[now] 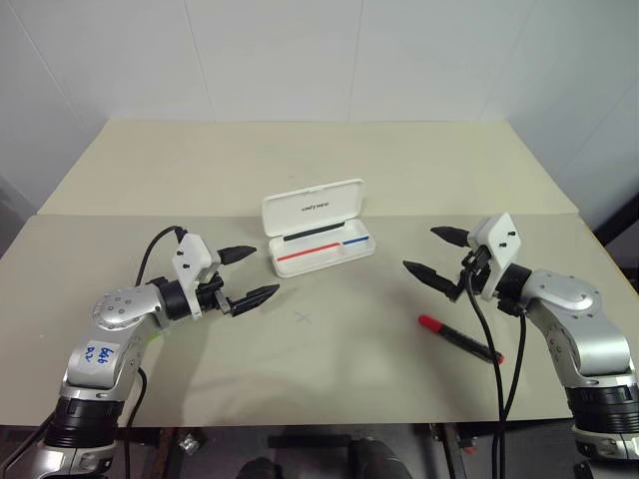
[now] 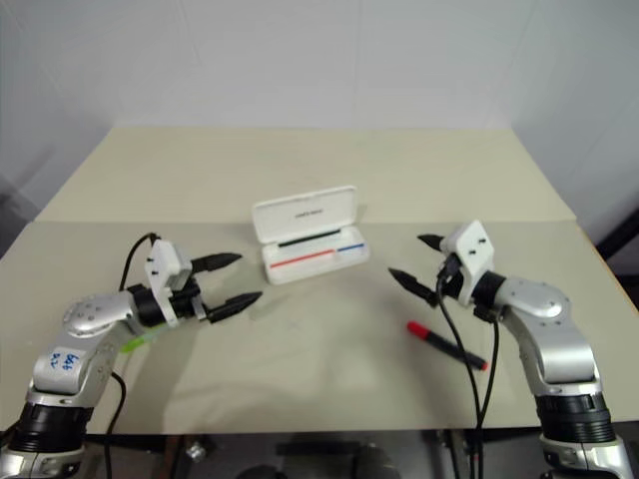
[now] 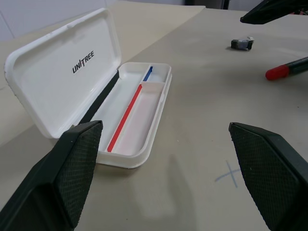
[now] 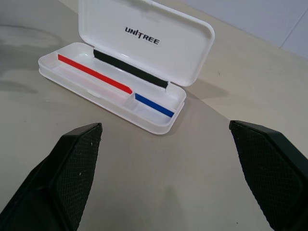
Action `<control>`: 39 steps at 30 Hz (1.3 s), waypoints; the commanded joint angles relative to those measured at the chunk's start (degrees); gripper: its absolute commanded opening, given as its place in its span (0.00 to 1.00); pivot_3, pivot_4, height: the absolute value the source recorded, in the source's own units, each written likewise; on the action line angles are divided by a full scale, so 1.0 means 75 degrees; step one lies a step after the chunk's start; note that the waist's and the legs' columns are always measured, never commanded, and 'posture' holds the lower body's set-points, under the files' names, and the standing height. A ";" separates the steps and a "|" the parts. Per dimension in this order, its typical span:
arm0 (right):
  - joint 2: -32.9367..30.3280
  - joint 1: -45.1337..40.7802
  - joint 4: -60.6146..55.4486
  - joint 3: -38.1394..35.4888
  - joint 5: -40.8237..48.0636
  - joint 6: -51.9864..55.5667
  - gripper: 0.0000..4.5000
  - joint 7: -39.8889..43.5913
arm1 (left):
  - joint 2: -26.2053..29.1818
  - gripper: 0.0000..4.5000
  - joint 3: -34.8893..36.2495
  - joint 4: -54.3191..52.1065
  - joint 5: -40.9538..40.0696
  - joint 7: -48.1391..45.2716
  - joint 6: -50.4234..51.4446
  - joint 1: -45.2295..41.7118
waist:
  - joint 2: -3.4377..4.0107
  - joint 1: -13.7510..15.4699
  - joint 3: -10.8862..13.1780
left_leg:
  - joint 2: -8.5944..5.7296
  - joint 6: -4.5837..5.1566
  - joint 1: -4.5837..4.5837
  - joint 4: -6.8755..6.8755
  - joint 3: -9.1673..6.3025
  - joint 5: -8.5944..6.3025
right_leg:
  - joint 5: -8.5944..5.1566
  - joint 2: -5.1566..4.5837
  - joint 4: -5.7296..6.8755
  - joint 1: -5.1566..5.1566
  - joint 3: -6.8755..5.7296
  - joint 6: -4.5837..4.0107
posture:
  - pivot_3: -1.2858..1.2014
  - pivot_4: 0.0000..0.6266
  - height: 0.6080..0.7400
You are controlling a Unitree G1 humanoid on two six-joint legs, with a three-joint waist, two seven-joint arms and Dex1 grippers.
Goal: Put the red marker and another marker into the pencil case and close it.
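Both tools, left [image 1: 248, 274] and right [image 1: 432, 253], are hanging spread open and empty. The red marker [image 1: 459, 338], lying just below the right tool, risks rolling away under a clumsy pinch; the pencil case [image 1: 321, 242] is gaping between them.

The pencil case [image 1: 321, 239] lay open near the middle of the bench [image 1: 329, 369], white hard plastic with rounded corners. Its hinged lid stood raised at the far side, a small dark "UNITREE" logo on the inner face. The tray showed a red stripe and a shorter blue stripe and held no markers. The red marker [image 1: 459, 338] lay flat on the bench to the right of the case and nearer the front edge, well apart from it: red cap pointing toward the case, black barrel, small red end. A sliver of the lime-green marker [image 2: 139, 342] showed at the left, mostly hidden.
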 commanded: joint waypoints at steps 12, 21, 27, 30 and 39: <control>0.0001 -0.0561 -0.0218 0.0213 0.0341 0.0204 1.00 0.0457 | -0.0091 0.99 -0.0269 0.0501 0.0361 -0.0264 -0.0458 -0.0452 | 0.0000 0.0017 0.0000 | -0.0007 -0.0018 -0.0014 0.0002 0.0001 0.0016 | 0.0006 -0.0011 -0.0003 0.0001 -0.0001 0.0011 | 0.52 0.24 1.00; 0.0448 -0.0819 -0.0205 0.0486 0.0285 0.0136 1.00 0.0405 | 0.0023 0.90 -0.0318 0.0852 0.0383 -0.0589 -0.0388 -0.0940 | 0.0000 0.0005 0.0000 | -0.0010 -0.0006 -0.0006 0.0003 -0.0003 0.0019 | 0.0006 -0.0005 0.0001 0.0000 -0.0002 0.0010 | 0.52 0.24 1.00; 0.0742 -0.0866 -0.0149 0.0587 0.0238 0.0029 1.00 0.0373 | 0.0048 0.56 -0.0687 0.1320 0.0699 -0.0768 -0.0198 -0.1555 | 0.0000 0.0018 0.0000 | -0.0023 -0.0005 -0.0008 0.0004 -0.0005 0.0024 | 0.0008 -0.0013 0.0000 0.0000 -0.0003 0.0014 | 0.52 0.24 1.00; 0.0920 -0.0907 -0.0206 0.0649 0.0192 0.0035 1.00 0.0292 | 0.0035 0.56 -0.0919 0.1855 0.0956 -0.0857 -0.0181 -0.2026 | 0.0000 0.0014 0.0000 | -0.0035 -0.0012 -0.0010 0.0004 -0.0004 0.0028 | 0.0008 -0.0010 0.0000 0.0000 -0.0003 0.0014 | 0.52 0.24 1.00; 0.0947 -0.1026 -0.0501 0.0769 0.0396 0.0335 1.00 0.0392 | -0.0360 0.56 -0.2039 0.3789 0.2007 -0.1313 -0.0172 -0.3869 | -0.0001 0.0033 0.0000 | -0.0053 -0.0019 -0.0015 0.0007 -0.0004 0.0034 | 0.0009 -0.0008 0.0033 -0.0003 -0.0005 0.0015 | 0.52 0.24 1.00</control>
